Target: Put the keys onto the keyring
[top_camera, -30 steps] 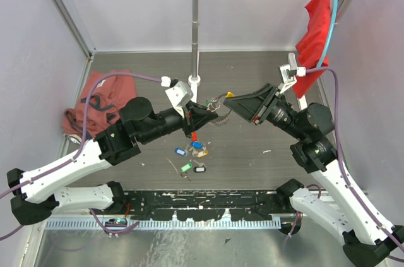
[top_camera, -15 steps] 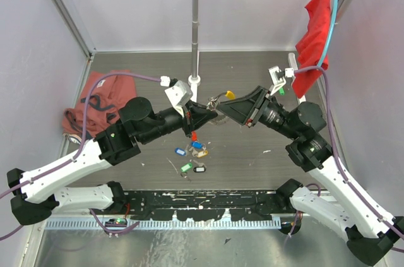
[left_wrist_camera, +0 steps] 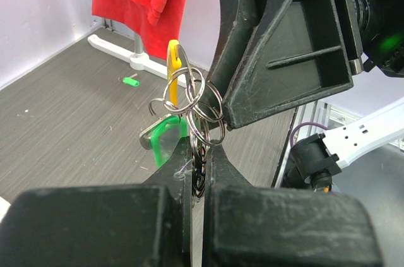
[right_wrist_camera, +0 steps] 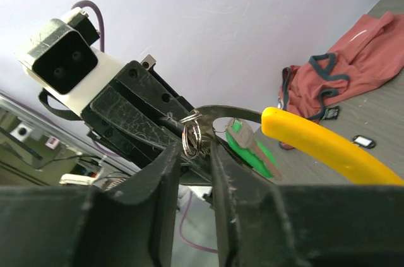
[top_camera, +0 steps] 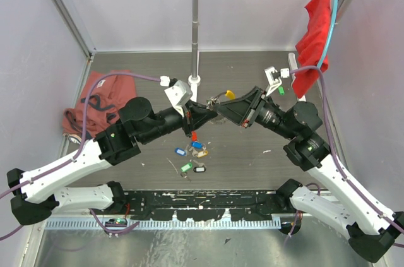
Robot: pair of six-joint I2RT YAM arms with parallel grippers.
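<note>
Little room separates left gripper (left_wrist_camera: 199,156) and right gripper (right_wrist_camera: 194,148) at the keyring (left_wrist_camera: 174,59)

No text, brand or number readable in any view. Loose keys (top_camera: 191,152) at 6 o'clock from the stand base (top_camera: 194,80): tags too small to read

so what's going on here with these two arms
The left pincer is shut on the keyring, holding it above the table. A green-tagged key already hangs from it. The right pincer has its fingers either side of the small split rings; a firm grip can't be confirmed. Several more tagged keys lie on the table below.
</note>
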